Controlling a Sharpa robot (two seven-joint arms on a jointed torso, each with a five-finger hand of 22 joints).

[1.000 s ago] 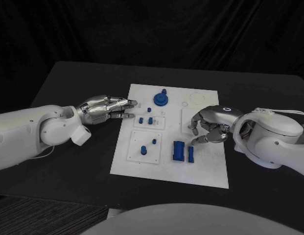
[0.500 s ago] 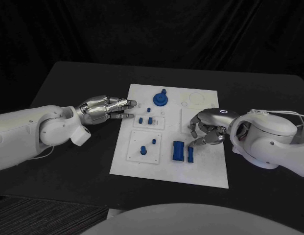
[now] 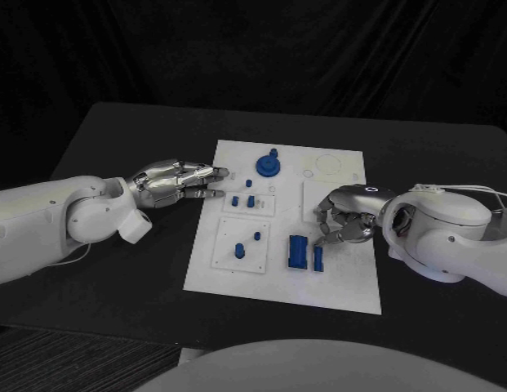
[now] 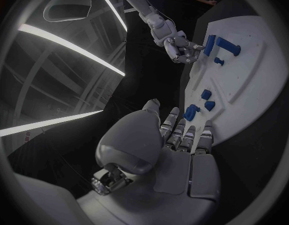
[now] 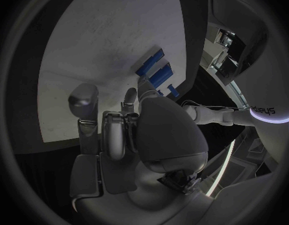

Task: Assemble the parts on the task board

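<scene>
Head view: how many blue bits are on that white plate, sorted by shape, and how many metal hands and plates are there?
Long blue blocks: 2
Round blue piece with a knob: 1
Small blue pieces: 5
Silver hands, left hand and right hand: 2
White task board: 1
Total: 11

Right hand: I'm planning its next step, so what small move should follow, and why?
Probably lower the right hand a little and close its fingers on the narrow blue bar. The hand hangs over the task board beside the bar, fingers curled, apparently holding nothing.
</scene>
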